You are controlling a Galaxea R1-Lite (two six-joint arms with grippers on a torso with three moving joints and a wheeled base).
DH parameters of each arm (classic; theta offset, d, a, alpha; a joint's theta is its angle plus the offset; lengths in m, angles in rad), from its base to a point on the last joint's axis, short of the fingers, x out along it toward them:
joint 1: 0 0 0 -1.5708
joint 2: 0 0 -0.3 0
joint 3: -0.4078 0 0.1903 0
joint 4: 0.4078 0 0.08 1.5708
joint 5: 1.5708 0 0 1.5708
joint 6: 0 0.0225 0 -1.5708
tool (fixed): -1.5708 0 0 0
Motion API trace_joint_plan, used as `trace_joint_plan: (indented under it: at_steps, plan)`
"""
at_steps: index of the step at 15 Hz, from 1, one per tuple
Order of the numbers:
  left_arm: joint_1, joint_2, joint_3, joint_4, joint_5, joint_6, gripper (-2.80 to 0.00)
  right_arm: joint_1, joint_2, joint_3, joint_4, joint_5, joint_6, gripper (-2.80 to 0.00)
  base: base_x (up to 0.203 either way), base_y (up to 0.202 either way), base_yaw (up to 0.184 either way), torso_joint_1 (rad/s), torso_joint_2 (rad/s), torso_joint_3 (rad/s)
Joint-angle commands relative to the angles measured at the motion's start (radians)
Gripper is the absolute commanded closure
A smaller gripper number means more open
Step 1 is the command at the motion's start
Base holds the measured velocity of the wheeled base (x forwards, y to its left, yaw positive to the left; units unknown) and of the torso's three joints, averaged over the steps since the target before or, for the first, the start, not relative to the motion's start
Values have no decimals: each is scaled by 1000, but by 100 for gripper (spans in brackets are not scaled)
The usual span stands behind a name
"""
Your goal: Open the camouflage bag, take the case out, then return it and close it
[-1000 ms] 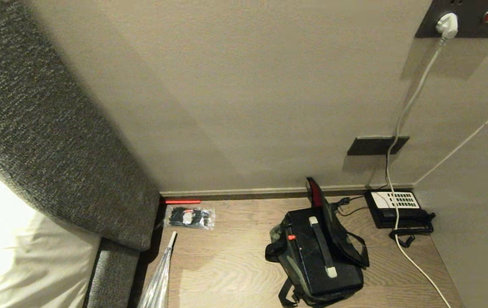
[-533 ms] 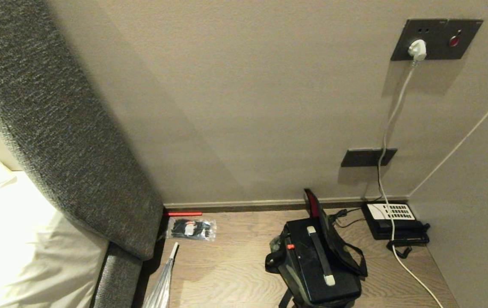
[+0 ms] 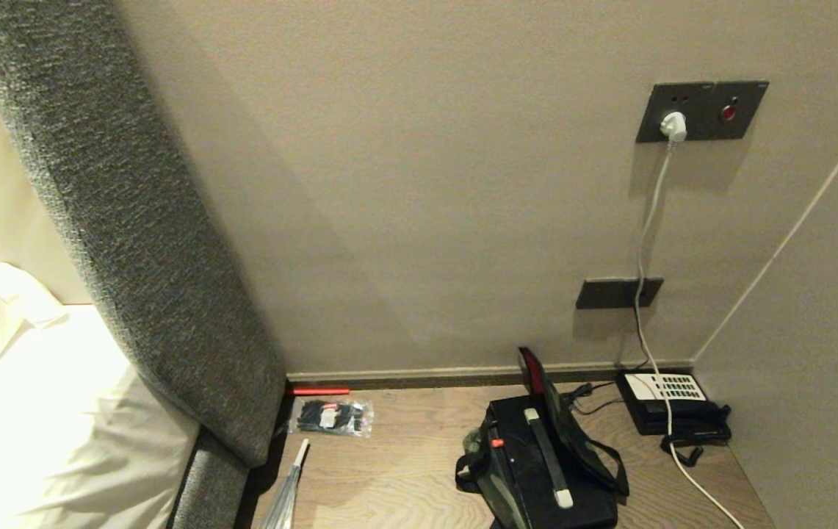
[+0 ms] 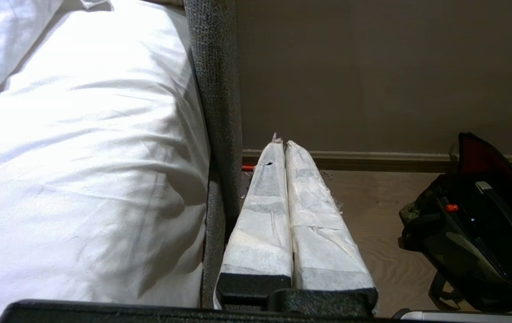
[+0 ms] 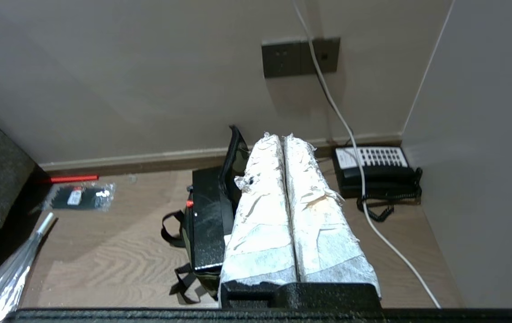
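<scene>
Wooden floor (image 3: 404, 477) and camouflage bag (image 3: 485, 477) had slid lower as the camera tilted up. Case (image 3: 536, 459) sat inside, flap open; left gripper (image 4: 285, 148) and right gripper (image 5: 282, 141) stayed pressed together, idle.

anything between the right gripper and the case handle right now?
Nothing visible. The right gripper hangs shut above the open camouflage bag; its lid stands up beside the case, leaving the handle exposed. The white cable runs clear, by the telephone.

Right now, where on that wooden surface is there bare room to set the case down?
Bare wood lies between the plastic packet and the camouflage bag. It is crowded on the right, where the telephone and white cable sit close to the bag.
</scene>
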Motion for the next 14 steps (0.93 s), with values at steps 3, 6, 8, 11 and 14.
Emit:
trace_joint_plan:
  at_steps: [3, 6, 8, 11, 14]
  plan:
    - [0, 1, 0, 0, 0, 0, 0, 0, -1, 14, 0, 0, 0, 0, 0, 0, 0, 2, 3, 205]
    - [0, 1, 0, 0, 0, 3, 0, 0, -1, 14, 0, -1, 0, 0, 0, 0, 0, 2, 4, 205]
    - [0, 1, 0, 0, 0, 2, 0, 0, -1, 14, -2, -1, 0, 0, 0, 0, 0, 6, 4, 200]
    - [0, 1, 0, 0, -2, 5, 0, 0, -1, 15, -2, -1, 0, 0, 0, 0, 0, 4, 4, 168]
    - [0, 1, 0, 0, -2, 5, 0, 0, -1, 16, -1, -1, 2, 0, 0, 0, 0, 2, 1, 43]
